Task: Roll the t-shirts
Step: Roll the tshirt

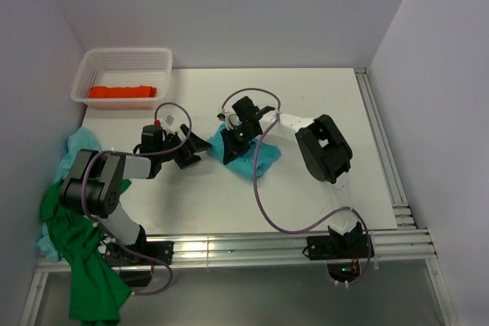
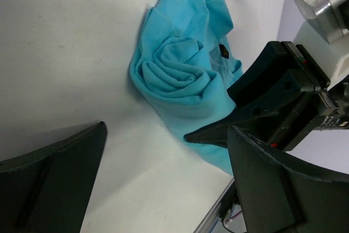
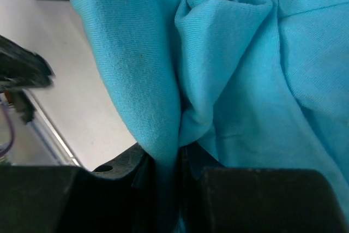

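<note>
right end effector (image 3: 166, 170) pinches a fold of the turquoise t-shirt (image 3: 229, 80), which lies partly rolled in the middle of the desk (image 1: 321, 104). left end effector (image 2: 166, 135) is spread wide and empty, just beside the roll. orange t-shirt (image 1: 122, 91) lies in the white mesh basket (image 1: 85, 70).

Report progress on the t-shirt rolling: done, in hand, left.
Done: the orange t-shirt lies in the basket, apparently rolled. In hand: the turquoise t-shirt on the table shows a spiral at one end; the right gripper is shut on a fold of it, the left gripper open alongside. Left: the dark green t-shirt and pale blue t-shirt, heaped unrolled at the table's left edge.
</note>
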You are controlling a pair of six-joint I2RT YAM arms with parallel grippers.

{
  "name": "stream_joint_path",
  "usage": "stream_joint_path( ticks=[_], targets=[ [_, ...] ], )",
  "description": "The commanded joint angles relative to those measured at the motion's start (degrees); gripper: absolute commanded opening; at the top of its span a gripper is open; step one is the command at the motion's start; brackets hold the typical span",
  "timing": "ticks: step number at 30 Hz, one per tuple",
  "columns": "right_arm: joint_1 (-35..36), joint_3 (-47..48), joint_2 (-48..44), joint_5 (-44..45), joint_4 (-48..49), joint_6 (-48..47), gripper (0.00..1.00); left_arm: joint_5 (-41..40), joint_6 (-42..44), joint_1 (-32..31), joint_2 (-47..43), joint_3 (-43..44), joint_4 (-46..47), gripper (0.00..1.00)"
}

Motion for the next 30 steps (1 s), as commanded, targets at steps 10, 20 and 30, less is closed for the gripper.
stream_joint_path(
  ticks=[10,20,30],
  targets=[
    [-2.7,-0.5,6.2,-11.7,2.6,0.7,0.0,-0.2,2.1,-2.5,11.2,4.3,12.0,0.96],
    [-5.7,1.4,10.6,-23.3,6.5,6.7,0.0,-4.6,2.9,-2.4,12.1,-1.0,20.8,0.95],
    [-7.4,0.8,10.9,-23.5,8.9,12.1,0.0,-4.6,-0.4,-1.8,18.9,-5.5,35.4,0.94]
  ],
)
